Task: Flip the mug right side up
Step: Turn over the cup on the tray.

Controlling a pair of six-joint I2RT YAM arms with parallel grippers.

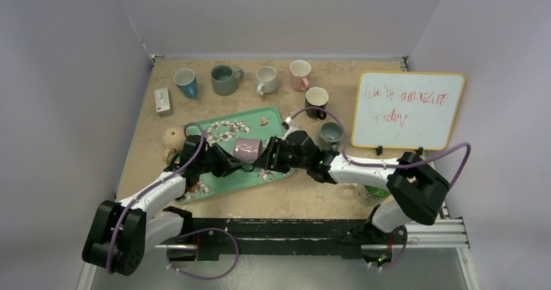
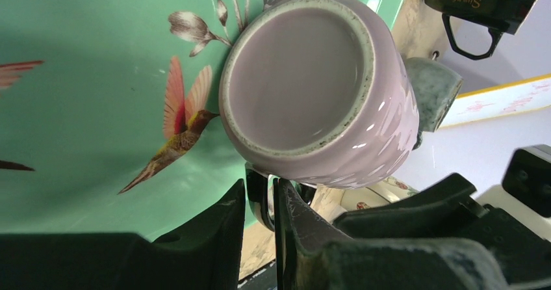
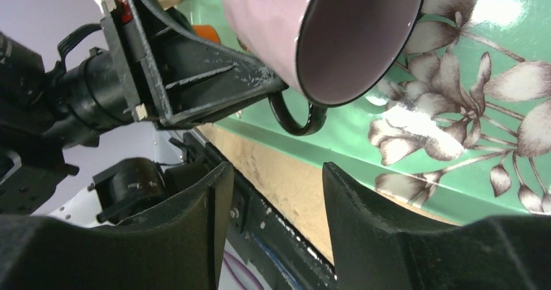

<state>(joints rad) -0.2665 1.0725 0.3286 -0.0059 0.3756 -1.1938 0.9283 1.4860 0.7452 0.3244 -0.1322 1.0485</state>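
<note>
the mug [image 1: 247,149] is over the green tray [image 1: 250,118], between the two end effectors and lying on its side. in the left wrist view its unglazed-rimmed base [image 2: 295,72] faces the camera; in the right wrist view its open mouth [image 3: 354,36] faces the camera, so the mouth points toward the right arm. whether its side touches the tray i cannot tell. the left end effector [image 2: 260,199] is pinched on the mug's dark handle [image 3: 295,118], fingers close together with the loop between them. the right end effector [image 3: 273,173] is spread, both fingers apart with nothing between them, just below and in front of the mug's mouth and not touching it. the tray, printed with flowers and a hummingbird [image 2: 175,134], sits on the desk [image 1: 312,199] at a slant. along the back of the desk stand a blue cup [image 1: 185,82], a grey-green cup [image 1: 225,80], a white cup [image 1: 266,80] and a pink cup [image 1: 299,75], all upright; a dark cup [image 1: 316,101] and a grey cup [image 1: 331,134] are nearer the right arm. a whiteboard [image 1: 408,110] with red writing stands at the right, and a small box [image 1: 162,101] lies at the left.
</note>
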